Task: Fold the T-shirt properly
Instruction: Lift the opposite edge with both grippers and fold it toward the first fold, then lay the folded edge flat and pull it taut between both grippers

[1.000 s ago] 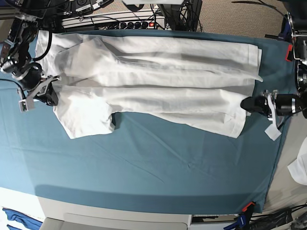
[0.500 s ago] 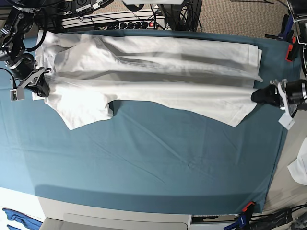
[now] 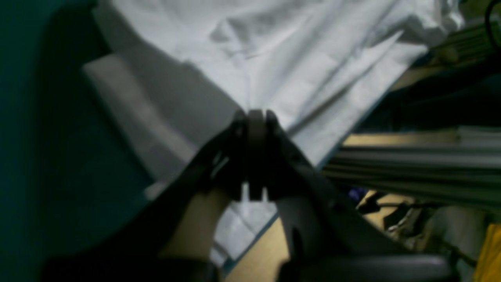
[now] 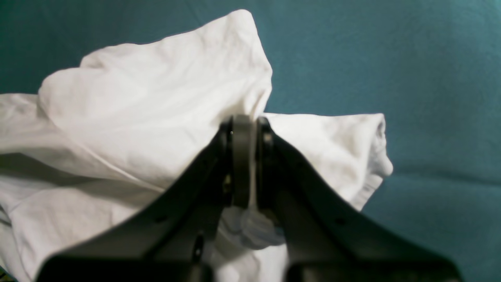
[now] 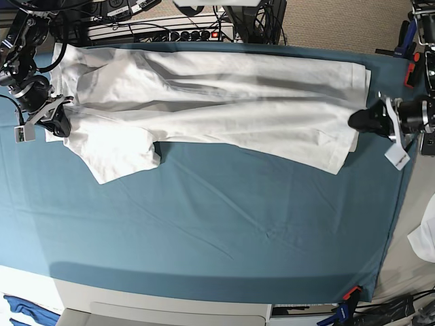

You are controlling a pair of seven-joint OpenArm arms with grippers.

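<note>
The white T-shirt (image 5: 217,102) lies stretched lengthwise across the far half of the teal tablecloth (image 5: 224,231), folded along its length, a sleeve (image 5: 119,159) sticking out at the front left. My left gripper (image 5: 355,121) pinches the hem end at the right; in the left wrist view its jaws (image 3: 254,117) are shut on the white T-shirt (image 3: 274,58). My right gripper (image 5: 62,122) holds the shoulder end at the left; in the right wrist view it (image 4: 244,123) is shut on bunched T-shirt (image 4: 137,125) fabric.
Power strips and cables (image 5: 163,27) run along the table's far edge. A small white cloth (image 5: 425,238) lies off the table at the right. Red clamps (image 5: 409,71) (image 5: 350,293) hold the tablecloth. Blue fabric (image 5: 20,309) shows at the bottom left.
Over the last second both grippers pulled outward and toward the far edge, drawing the shirt taut. In the last half second the left gripper eased slightly back toward the shirt.
</note>
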